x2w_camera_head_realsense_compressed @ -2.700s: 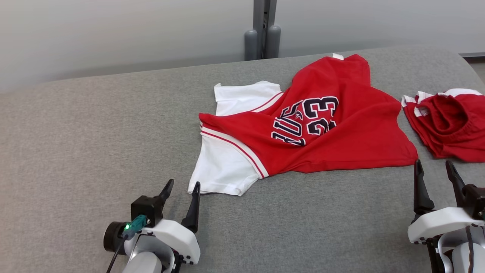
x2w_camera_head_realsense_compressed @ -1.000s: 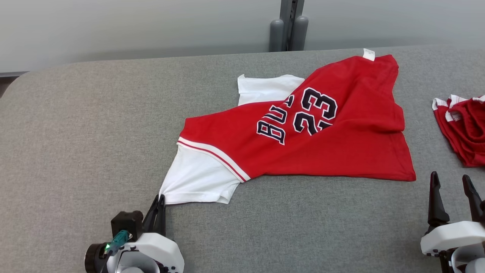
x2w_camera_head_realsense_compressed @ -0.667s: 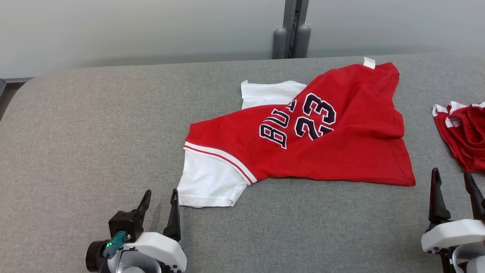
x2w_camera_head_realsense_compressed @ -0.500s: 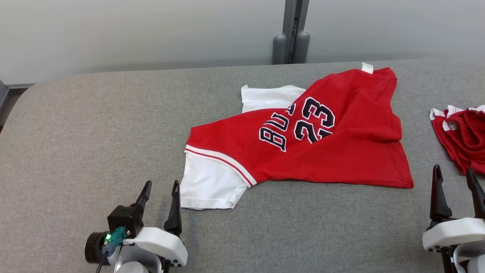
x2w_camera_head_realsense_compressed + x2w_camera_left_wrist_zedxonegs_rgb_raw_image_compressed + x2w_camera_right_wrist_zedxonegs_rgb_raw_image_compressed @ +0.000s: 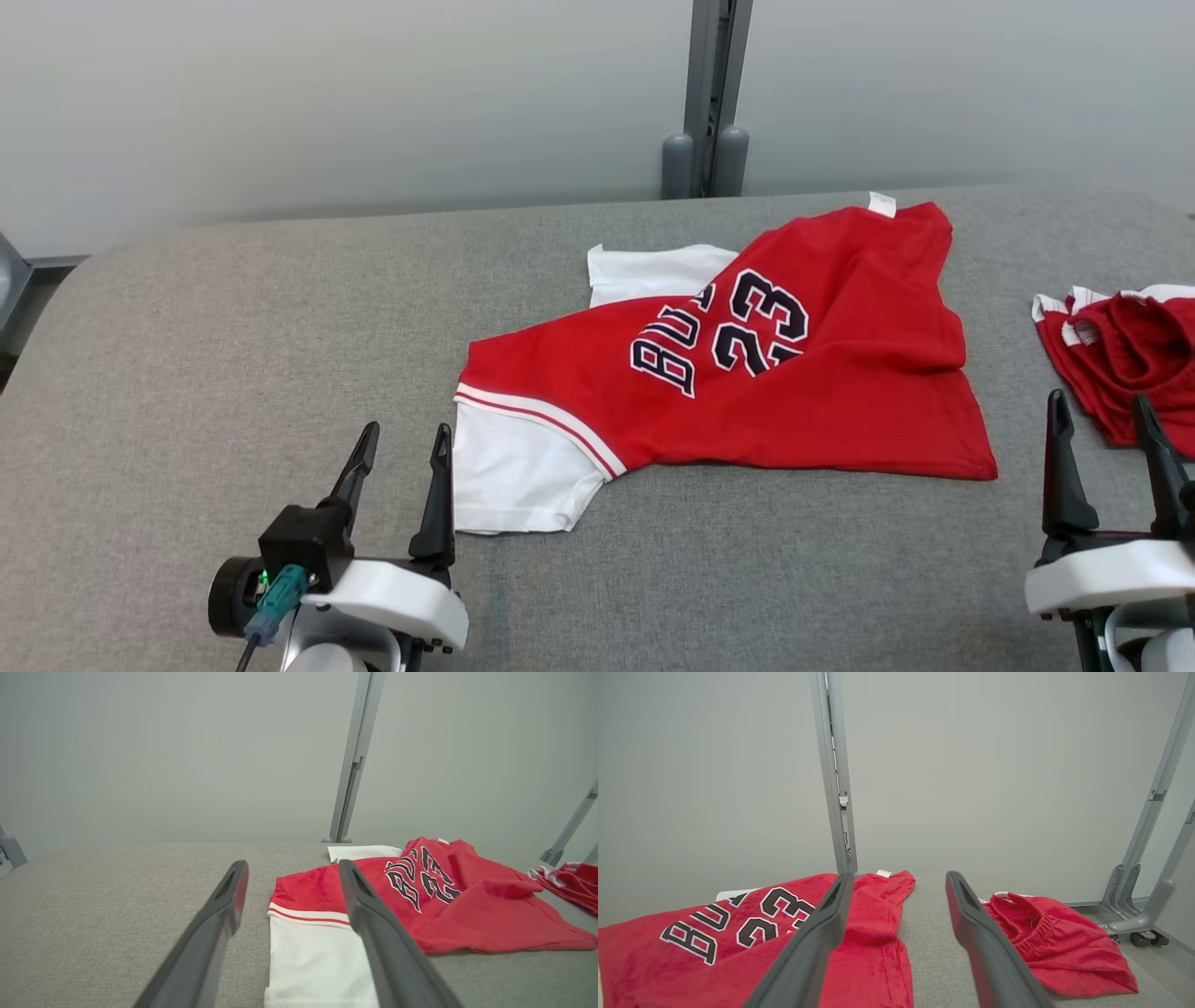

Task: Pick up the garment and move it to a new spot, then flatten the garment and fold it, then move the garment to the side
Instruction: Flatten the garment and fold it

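We see the jersey [image 5: 747,392] lying rumpled, number up, on the worktop [image 5: 233,355], right of the middle and reaching toward the far edge. Its white sleeve [image 5: 509,471] points at the near edge. Our left gripper [image 5: 407,431] has its fingers apart and holds nothing, just beside that sleeve. Our right gripper [image 5: 1099,399] is likewise spread and empty, near the jersey's near right corner. Red shorts [image 5: 1120,355] lie at the right edge.

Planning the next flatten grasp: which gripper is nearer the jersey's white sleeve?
Left. The left gripper stands open right beside the outer edge of the white sleeve. The right gripper, also open, is just right of the near right corner of the jersey, close to the red shorts.
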Controlling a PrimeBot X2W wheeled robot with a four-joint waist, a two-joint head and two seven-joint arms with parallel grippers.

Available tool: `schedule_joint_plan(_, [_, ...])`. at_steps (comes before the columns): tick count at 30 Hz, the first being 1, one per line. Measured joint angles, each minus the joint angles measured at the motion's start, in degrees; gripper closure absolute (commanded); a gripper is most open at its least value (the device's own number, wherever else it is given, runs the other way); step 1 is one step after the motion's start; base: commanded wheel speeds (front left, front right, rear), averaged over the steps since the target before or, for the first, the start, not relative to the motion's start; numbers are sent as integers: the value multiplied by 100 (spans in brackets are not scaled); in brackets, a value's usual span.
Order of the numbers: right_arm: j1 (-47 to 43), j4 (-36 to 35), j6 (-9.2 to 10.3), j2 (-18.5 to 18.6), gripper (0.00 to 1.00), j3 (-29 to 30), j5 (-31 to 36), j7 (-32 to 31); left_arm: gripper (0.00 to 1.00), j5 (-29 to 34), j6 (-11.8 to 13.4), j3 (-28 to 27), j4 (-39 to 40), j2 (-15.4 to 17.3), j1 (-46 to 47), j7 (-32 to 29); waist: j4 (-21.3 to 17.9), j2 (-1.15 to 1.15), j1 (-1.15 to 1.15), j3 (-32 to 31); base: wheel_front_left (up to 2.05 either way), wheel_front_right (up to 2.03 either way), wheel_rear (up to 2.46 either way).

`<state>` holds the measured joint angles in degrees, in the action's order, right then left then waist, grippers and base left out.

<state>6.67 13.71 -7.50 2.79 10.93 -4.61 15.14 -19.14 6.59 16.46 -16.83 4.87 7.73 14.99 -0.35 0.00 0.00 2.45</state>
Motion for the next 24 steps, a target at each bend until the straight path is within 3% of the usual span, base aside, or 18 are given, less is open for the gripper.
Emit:
schedule_joint_plan(8, [-369,-245,0,1,0,-267,-187,-1,0,114,-26,-260,197,-92,-422,0,-3,0,0,-212,0,0,0])
schedule_joint_plan(24, [-371,48,0,-1,0,-842,-392,-1,0,267,-56,-341,253,-190,-633,0,96,0,0,-303,0,0,0])
